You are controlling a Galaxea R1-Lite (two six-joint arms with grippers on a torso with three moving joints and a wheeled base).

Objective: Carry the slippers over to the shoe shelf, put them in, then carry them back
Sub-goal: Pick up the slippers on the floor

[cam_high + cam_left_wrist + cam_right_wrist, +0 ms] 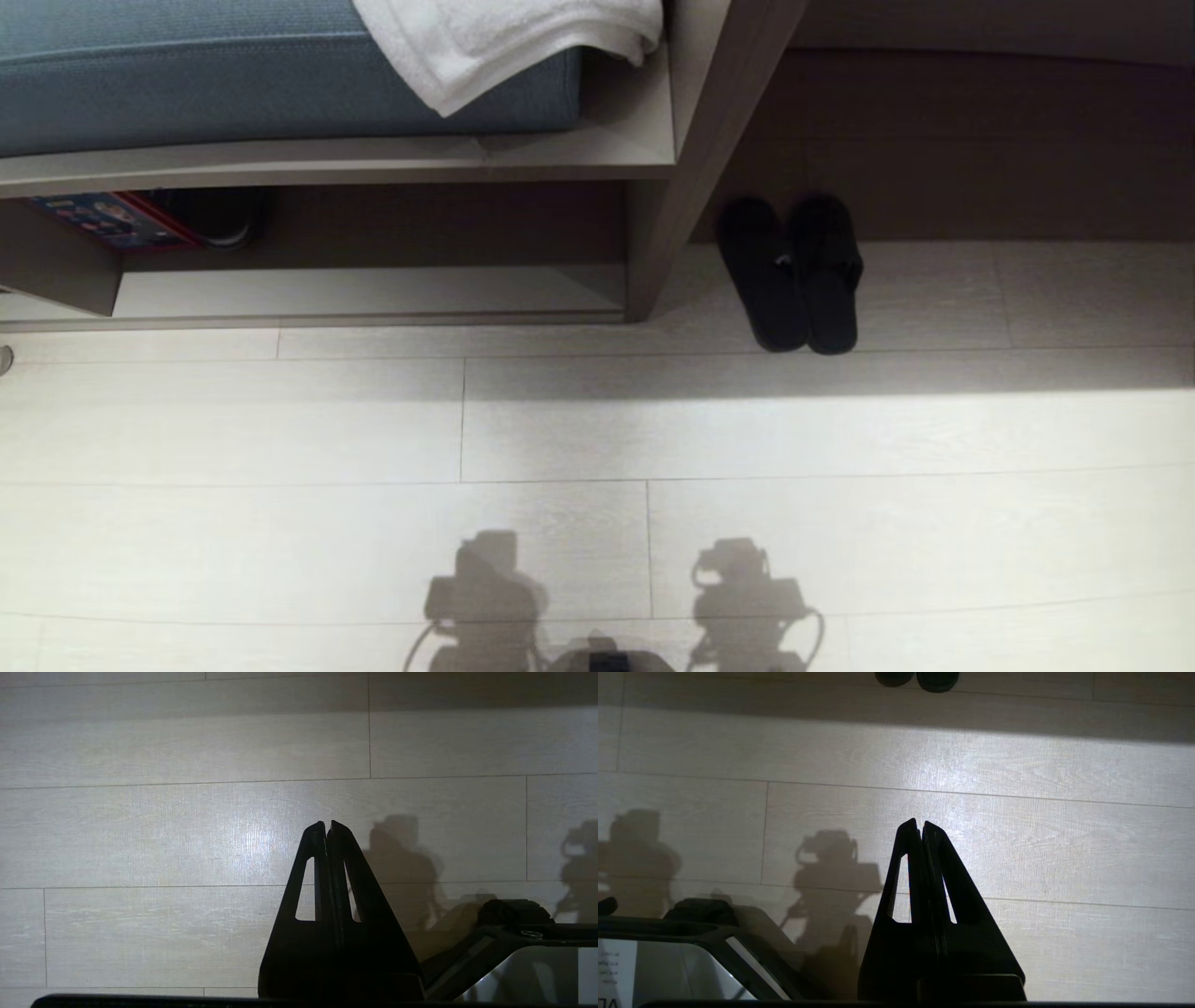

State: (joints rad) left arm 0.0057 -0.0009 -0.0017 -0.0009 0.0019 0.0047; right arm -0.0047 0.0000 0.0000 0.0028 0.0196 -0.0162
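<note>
A: The slippers (792, 273) are lying side by side on the floor (560, 439), toes toward the wall, just right of the shelf (373, 294) and its upright end panel. Nothing is sitting in the right half of that bay yet.

B: And the grippers?

A: The left gripper (326, 825) and right gripper (920, 823) are both hanging over bare floor well short of the shelf, each with its 2 fingers pressed together, holding nothing.

B: How are those slippers going to handle?

A: Light and floppy, I'd guess. Pinching the 2 touching inner edges together near the open heel end looks best; a grip on 1 toe would probably let it sag.

B: Anything hard to see?

A: The right wrist view is cutting off all but the heels. Left in the shelf, a dark shoe (219, 219) and a coloured box (103, 219) are sitting half hidden in shadow.
</note>
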